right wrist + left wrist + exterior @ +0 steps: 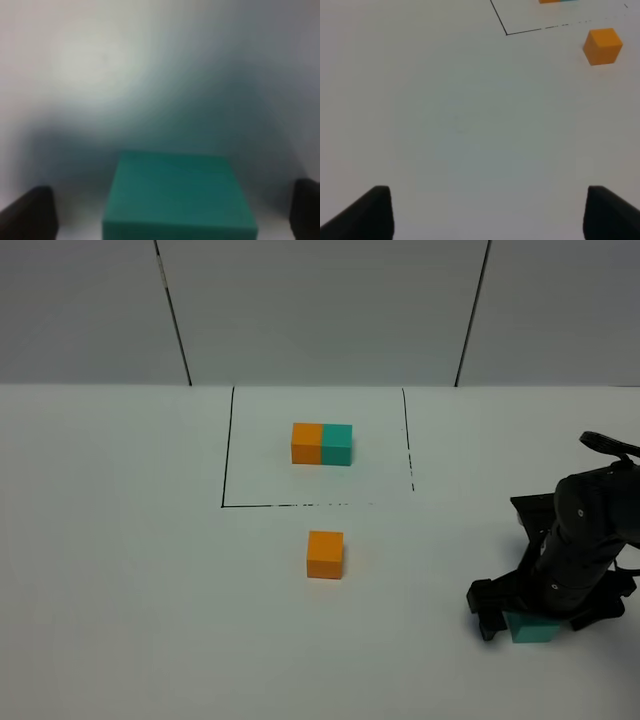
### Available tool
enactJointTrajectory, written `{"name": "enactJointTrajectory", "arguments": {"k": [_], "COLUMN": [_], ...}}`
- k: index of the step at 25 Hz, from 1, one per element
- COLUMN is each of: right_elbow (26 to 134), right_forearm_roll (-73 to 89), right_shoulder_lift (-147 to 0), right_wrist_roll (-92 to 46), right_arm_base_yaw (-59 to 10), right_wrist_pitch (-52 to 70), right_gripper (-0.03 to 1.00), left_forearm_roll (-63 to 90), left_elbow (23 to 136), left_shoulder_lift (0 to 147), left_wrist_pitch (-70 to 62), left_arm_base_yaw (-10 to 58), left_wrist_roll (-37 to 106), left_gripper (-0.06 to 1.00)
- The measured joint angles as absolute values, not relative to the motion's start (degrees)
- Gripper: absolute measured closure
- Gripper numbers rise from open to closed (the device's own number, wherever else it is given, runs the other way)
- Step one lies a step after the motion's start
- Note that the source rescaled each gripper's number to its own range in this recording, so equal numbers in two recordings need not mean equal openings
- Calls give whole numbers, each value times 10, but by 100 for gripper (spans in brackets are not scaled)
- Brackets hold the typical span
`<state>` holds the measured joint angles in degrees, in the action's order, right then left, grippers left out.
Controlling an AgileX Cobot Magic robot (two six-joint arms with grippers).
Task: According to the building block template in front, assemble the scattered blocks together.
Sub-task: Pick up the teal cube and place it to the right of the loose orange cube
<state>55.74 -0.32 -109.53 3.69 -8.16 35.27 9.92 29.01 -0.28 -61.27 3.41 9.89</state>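
Observation:
The building block template (322, 443), an orange cube joined to a teal-green cube, sits inside a black-outlined square at the back middle. Its edge shows in the left wrist view (558, 1). The loose orange cube (325, 554) rests just in front of the square and also shows in the left wrist view (603, 46). The loose teal-green cube (535, 629) sits at the front right. My right gripper (537, 620) is low over it, open, with the cube (180, 197) between its fingers (30, 215) and gaps on both sides. My left gripper (487, 215) is open and empty, far from the orange cube.
The black-outlined square (223, 470) marks the white table (130, 570) at the back middle. Its front corner shows in the left wrist view (506, 34). A grey panelled wall (320, 310) stands behind the table. The right arm's body (590, 530) rises above the teal-green cube.

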Motion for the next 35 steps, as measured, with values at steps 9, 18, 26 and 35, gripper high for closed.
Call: {"name": "enactJointTrajectory", "arguments": {"k": [9, 18, 26, 35], "right_elbow": [564, 568, 620, 768], "right_forearm_roll": [-6, -6, -5, -5], "right_shoulder_lift": [-1108, -1110, -1112, -1093], "right_wrist_roll": [37, 41, -7, -325], "right_arm_base_yaw": [-82, -80, -85, -166], "right_wrist_pitch": [359, 366, 451, 545], "right_gripper": [31, 97, 97, 97], "left_forearm_roll": [99, 99, 99, 99], "left_elbow": [290, 290, 290, 290], "left_shoulder_lift": [-3, -3, -3, -3], "left_wrist_pitch": [-613, -613, -613, -613], "left_arm_base_yaw": [34, 34, 34, 34], "left_wrist_roll": [99, 99, 99, 99], "left_gripper": [32, 32, 32, 32]}}
